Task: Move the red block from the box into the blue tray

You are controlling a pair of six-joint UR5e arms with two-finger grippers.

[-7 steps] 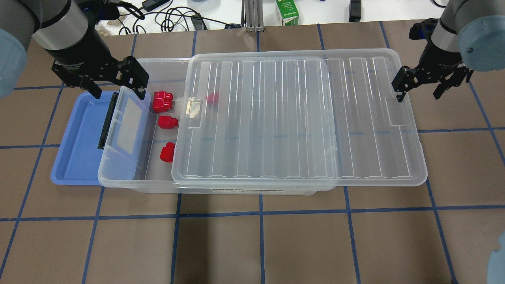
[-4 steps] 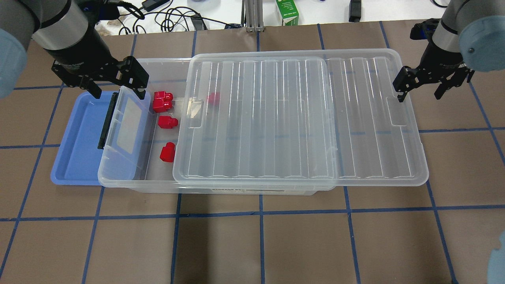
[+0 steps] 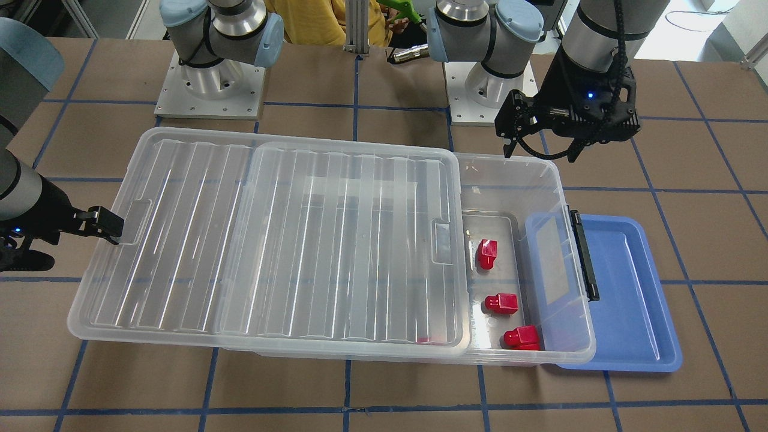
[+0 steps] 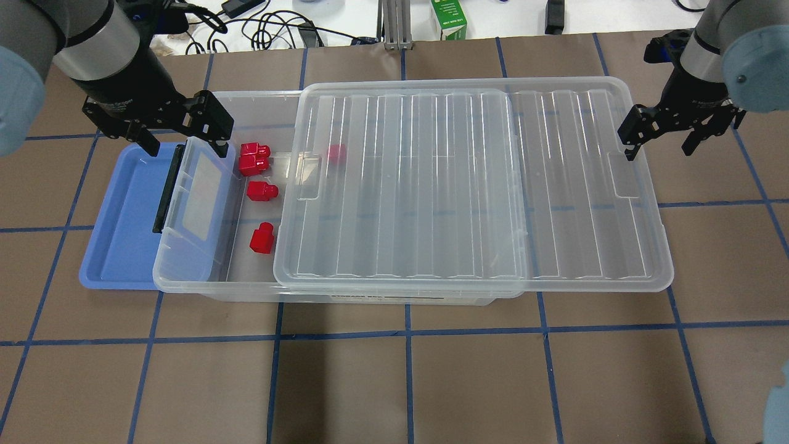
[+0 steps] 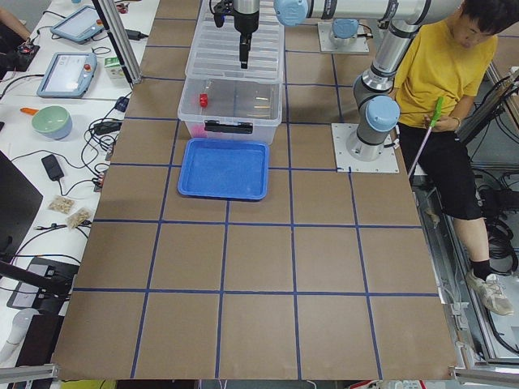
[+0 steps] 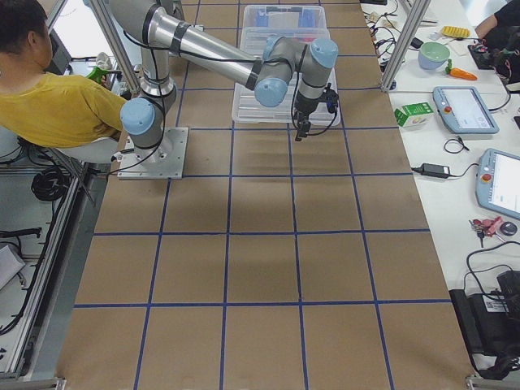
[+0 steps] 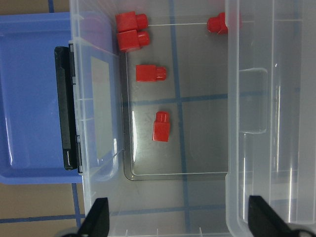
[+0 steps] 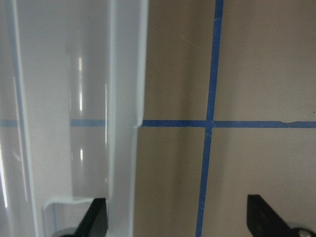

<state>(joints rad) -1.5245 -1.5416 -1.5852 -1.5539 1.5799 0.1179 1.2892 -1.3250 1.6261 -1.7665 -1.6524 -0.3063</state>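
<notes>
- The left gripper (image 4: 183, 140) is hovering over the uncovered end of the box (image 4: 203, 285), its jaws standing wide apart and holding nothing.
- Below it, red blocks are lying on the box floor. A single block (image 4: 261, 238) is lying nearest, apart from the walls, a second block (image 4: 262, 191) beyond it, then a touching pair (image 4: 254, 158), and a last block (image 4: 336, 153) under the edge of the lid (image 4: 431, 185).
- The tray (image 4: 117, 246) is sitting empty just beside that end.
- At the far end, the right gripper (image 4: 659, 143) is straddling the lid's rim, jaws apart, clamping nothing.
- In my judgement the right gripper is still sliding the lid open while the left one is waiting. Next, the left gripper is needing to descend onto the single block, avoiding the lid edge, and close.
</notes>
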